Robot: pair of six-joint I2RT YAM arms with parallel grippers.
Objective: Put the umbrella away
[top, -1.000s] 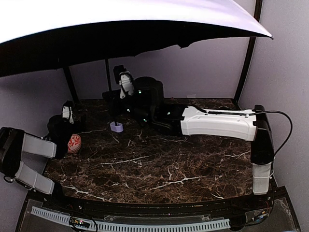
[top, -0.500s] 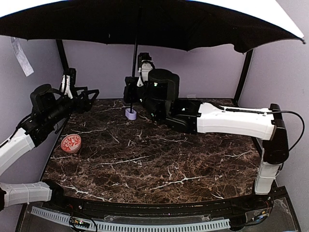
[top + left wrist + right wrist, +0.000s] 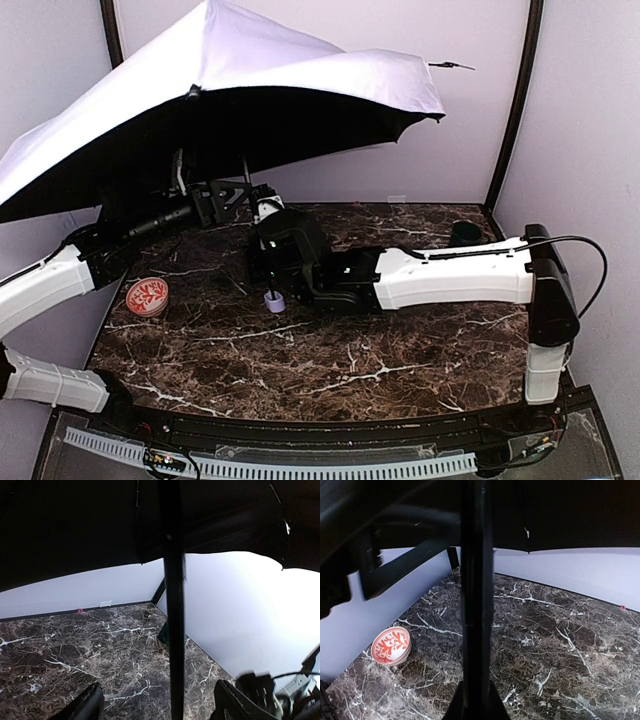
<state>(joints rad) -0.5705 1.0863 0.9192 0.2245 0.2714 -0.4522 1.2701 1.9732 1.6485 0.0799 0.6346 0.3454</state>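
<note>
The umbrella [image 3: 250, 70] stands open and tilted, lavender-white outside, black inside, covering the table's back left. Its lavender handle knob [image 3: 272, 300] hangs just above the marble. My right gripper [image 3: 263, 215] is shut on the black shaft [image 3: 476, 580], which runs up the middle of the right wrist view out of the closed jaws [image 3: 476, 702]. Under the canopy, my left gripper [image 3: 228, 195] is open. In the left wrist view the shaft [image 3: 172, 630] passes between its spread fingers [image 3: 85, 706] without touching either.
A red-and-white patterned bowl [image 3: 147, 296] sits on the marble table [image 3: 400, 350] at the left, below the left arm. A small dark green object [image 3: 463, 233] rests at the back right. Black frame posts [image 3: 512, 110] stand at the back corners.
The canopy has tipped down to the left and dropped lower. The right arm has drawn the handle nearer. The left gripper has come in around the shaft, its jaws somewhat narrower than before.
</note>
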